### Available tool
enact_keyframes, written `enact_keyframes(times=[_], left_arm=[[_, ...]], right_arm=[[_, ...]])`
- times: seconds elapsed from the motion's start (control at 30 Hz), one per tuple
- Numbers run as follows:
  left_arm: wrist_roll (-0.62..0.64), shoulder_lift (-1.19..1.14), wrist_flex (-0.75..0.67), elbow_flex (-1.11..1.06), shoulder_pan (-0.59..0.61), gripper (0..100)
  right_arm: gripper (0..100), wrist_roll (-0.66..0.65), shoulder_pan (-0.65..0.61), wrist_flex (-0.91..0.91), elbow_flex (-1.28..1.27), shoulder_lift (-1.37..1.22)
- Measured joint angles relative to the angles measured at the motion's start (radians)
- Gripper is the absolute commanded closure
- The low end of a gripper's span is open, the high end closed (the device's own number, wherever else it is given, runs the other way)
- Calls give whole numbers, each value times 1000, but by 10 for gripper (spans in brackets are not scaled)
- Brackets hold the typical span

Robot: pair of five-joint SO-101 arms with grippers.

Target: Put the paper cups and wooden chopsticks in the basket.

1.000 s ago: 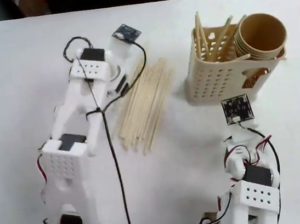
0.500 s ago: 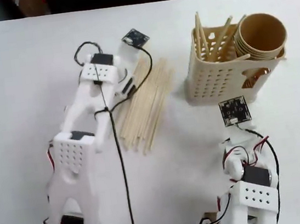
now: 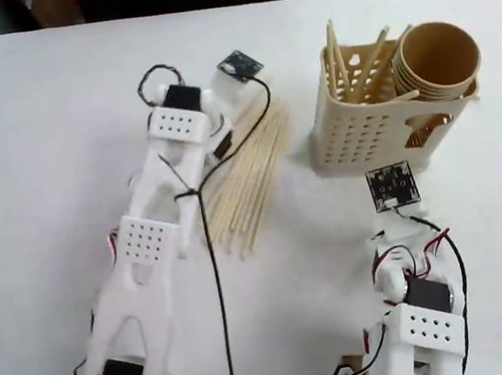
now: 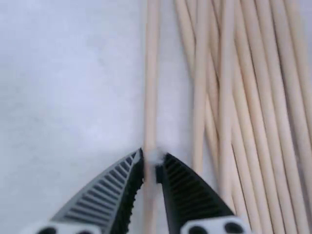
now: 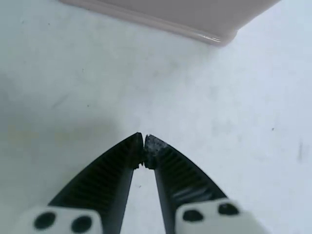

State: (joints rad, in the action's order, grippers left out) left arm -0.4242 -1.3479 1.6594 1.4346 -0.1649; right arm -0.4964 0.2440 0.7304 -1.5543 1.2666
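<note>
White desk [image 3: 27, 106]; left gripper [image 4: 150, 165] fingers pinched on one wooden chopstick [image 4: 151, 73] beside the pile [image 3: 251, 174]; right gripper [image 5: 144, 142] fingers closed, empty, near the basket [image 3: 355, 137].

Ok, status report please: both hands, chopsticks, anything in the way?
Left hand shut on one chopstick at pile edge. Right hand shut, empty, near basket. Cups already in basket. Nothing seen blocking.

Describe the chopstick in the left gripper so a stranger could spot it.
Find the basket on the white table; loose chopsticks lie in a pile beside it. The one meant is the pile's edge stick, slightly apart from the rest, pinched by the left gripper.
</note>
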Motion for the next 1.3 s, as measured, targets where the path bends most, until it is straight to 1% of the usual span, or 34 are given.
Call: enact_keyframes(times=[0.17, 0.3, 0.5, 0.73, 0.87, 1.13, 1.23, 1.3], left_arm=[[0, -61, 101, 181, 0, 978], [71, -51, 121, 186, 12, 978], [184, 100, 124, 186, 74, 978], [239, 270, 124, 186, 60, 978], [261, 351, 126, 186, 0, 978], [304, 503, 123, 186, -195, 978], [304, 575, 63, 186, -256, 978], [304, 631, -8, 186, -296, 978]], right_arm=[[981, 0, 0, -43, -14, 0], [981, 0, 0, -63, -20, 0], [981, 0, 0, -66, -20, 0], [981, 0, 0, -66, -20, 0], [981, 0, 0, -66, -20, 0], [981, 0, 0, -66, -20, 0], [981, 0, 0, -66, -20, 0], [981, 0, 0, -66, -20, 0]])
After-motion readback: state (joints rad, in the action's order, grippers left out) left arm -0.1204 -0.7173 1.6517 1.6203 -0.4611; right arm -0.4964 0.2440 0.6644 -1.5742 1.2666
